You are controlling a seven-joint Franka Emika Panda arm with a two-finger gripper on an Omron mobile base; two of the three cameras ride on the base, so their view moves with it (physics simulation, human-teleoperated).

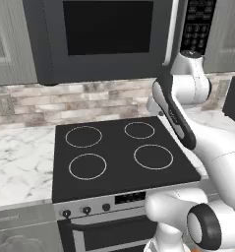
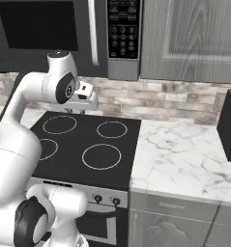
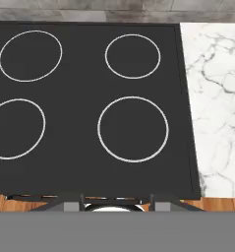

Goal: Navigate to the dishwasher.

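Note:
The dishwasher is out of view. My arm is folded above a black glass-top stove (image 1: 121,155) with four ring burners, and my gripper (image 2: 84,109) hangs over the stove's front edge, pointing down. In the hand view the two dark fingertips stand apart at the bottom, gripper (image 3: 116,201) open, with nothing between them; below them lie the stove top (image 3: 89,98) and a strip of wooden floor (image 3: 217,203).
A dark microwave (image 1: 104,34) hangs over the stove, with its keypad (image 2: 122,29) on the right. White marble counter (image 2: 180,154) runs on both sides. A black box (image 2: 229,126) stands on the right counter. Lighter grey panelled cabinets (image 2: 165,222) flank the oven door (image 1: 114,234).

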